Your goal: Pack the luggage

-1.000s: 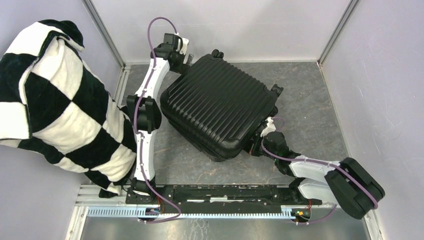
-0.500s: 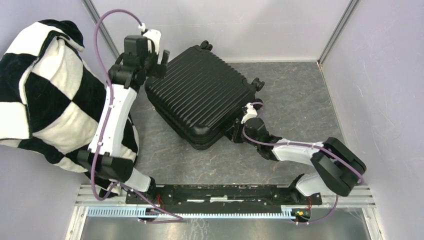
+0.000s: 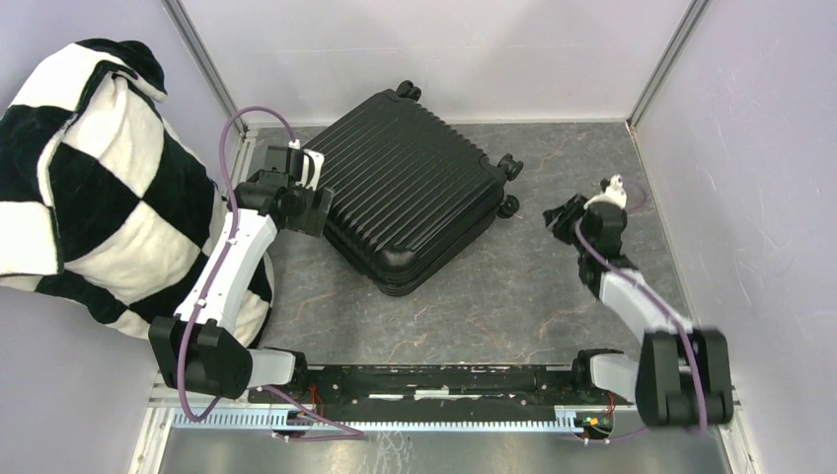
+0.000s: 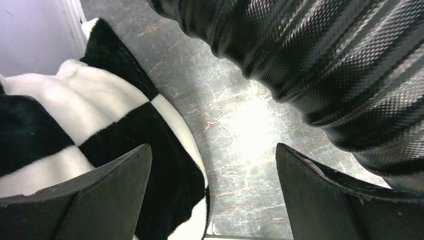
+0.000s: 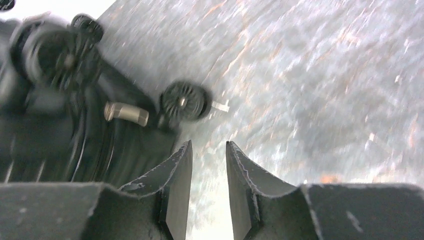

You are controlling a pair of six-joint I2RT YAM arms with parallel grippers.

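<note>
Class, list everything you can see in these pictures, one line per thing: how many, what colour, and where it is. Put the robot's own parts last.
Suitcase: one, black, ribbed, closed, lying flat on the middle of the table towards the far side.
Blanket: one, black-and-white checked, piled at the left side.
Table: one, grey marbled, under the suitcase.
Left gripper: one, black, wide open and empty, at the suitcase's left side.
Right gripper: one, black, slightly open and empty, to the right of the suitcase and apart from it.
</note>
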